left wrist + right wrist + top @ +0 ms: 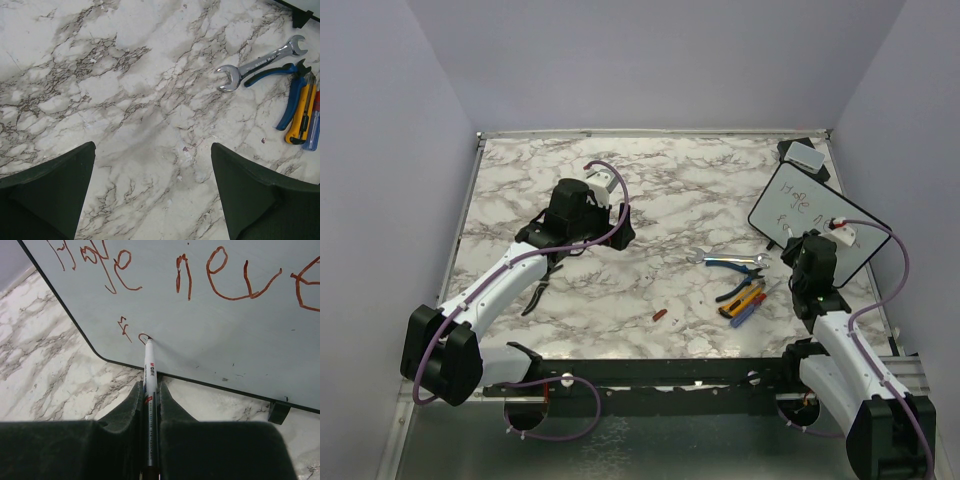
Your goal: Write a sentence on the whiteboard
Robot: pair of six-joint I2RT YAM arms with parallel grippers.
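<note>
The whiteboard (810,215) lies tilted at the table's right side, with a thin black frame and red handwriting. In the right wrist view the whiteboard (225,325) reads roughly "Hope neve" on top, with a short second line below. My right gripper (150,390) is shut on a white marker (149,370). The marker's tip touches the board at the end of the second line. My left gripper (152,165) is open and empty over bare marble, left of centre in the top view (585,205).
A wrench (725,259), blue-handled pliers (740,270), a yellow utility knife (742,298) and a screwdriver lie mid-table. A small red item (660,315) lies near the front. A grey-white block (807,156) on a black base sits at the back right corner.
</note>
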